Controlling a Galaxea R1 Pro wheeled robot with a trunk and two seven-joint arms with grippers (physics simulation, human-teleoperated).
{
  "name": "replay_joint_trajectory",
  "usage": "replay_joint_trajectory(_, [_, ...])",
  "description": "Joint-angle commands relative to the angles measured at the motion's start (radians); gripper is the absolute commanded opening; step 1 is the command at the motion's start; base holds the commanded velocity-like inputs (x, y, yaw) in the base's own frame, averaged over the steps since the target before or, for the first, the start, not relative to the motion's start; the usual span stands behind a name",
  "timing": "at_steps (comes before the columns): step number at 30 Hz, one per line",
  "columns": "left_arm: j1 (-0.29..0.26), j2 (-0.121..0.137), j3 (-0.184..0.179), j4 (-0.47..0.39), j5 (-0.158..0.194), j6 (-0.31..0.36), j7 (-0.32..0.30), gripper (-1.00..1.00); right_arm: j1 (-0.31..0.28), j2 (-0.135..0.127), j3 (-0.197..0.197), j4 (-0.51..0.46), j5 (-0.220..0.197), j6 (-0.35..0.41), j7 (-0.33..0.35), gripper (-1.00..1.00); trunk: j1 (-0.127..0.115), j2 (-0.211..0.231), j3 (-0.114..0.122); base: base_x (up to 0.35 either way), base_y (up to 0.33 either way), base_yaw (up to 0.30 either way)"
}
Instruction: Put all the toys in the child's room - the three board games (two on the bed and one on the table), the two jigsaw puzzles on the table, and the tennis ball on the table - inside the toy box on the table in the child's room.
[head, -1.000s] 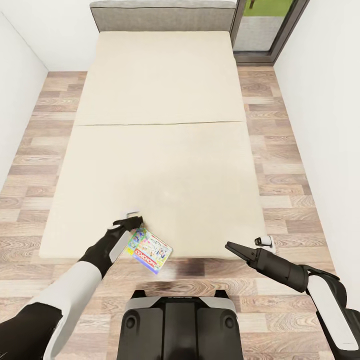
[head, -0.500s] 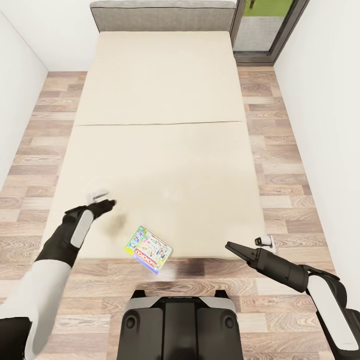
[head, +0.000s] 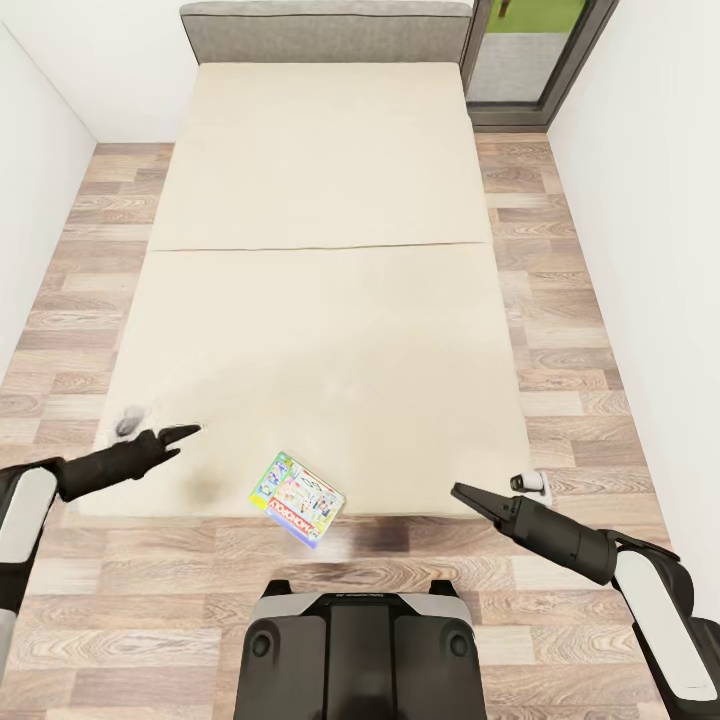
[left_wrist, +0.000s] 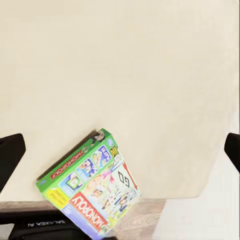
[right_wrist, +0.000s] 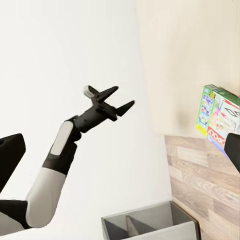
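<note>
Board game (head: 297, 497): one flat box, colourful cover, lying on bed (head: 330, 300) at near edge of beige mattress, corner overhanging wood floor (head: 560, 330). Nothing touching it.
Left tool (head: 178, 434): fingers spread, released, hovering over near-left corner of mattress, apart from box.
Right tool (head: 466, 494): hanging over bed's near edge, right of box; grip state not discernible.
Grey headboard (head: 325, 30) standing at far end.

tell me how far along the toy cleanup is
Nothing looks done here. One board game lies on the bed at its near edge, overhanging slightly. Nothing is in hand: the left gripper is open beside the game, not touching it, and the right gripper hangs empty past the bed's edge. The game has yet to be grasped and carried off.
</note>
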Motion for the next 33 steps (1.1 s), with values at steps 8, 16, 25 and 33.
replay_joint_trajectory(8, [0.126,0.129,0.020,-0.005,-0.005,0.026,-0.523,1.00,0.000,-0.001,0.001,0.001,0.002,-0.043,0.003,1.00,0.001,-0.001,-0.001,0.000,0.000,0.000])
replay_joint_trajectory(16, [0.139,0.153,0.014,-0.002,-0.016,0.027,-0.630,1.00,0.004,0.000,0.002,0.002,0.002,-0.055,0.003,1.00,0.001,-0.001,0.006,0.000,0.000,-0.026])
replay_joint_trajectory(25, [0.141,0.159,0.015,-0.002,-0.017,0.027,-0.645,1.00,0.004,0.001,0.002,0.002,0.003,-0.057,0.003,1.00,0.001,-0.001,0.020,0.000,0.000,-0.037])
replay_joint_trajectory(33, [0.141,0.157,0.015,-0.003,-0.017,0.027,-0.647,1.00,0.004,-0.001,0.001,0.002,0.004,-0.057,0.003,1.00,0.001,-0.001,0.033,0.000,0.000,-0.004])
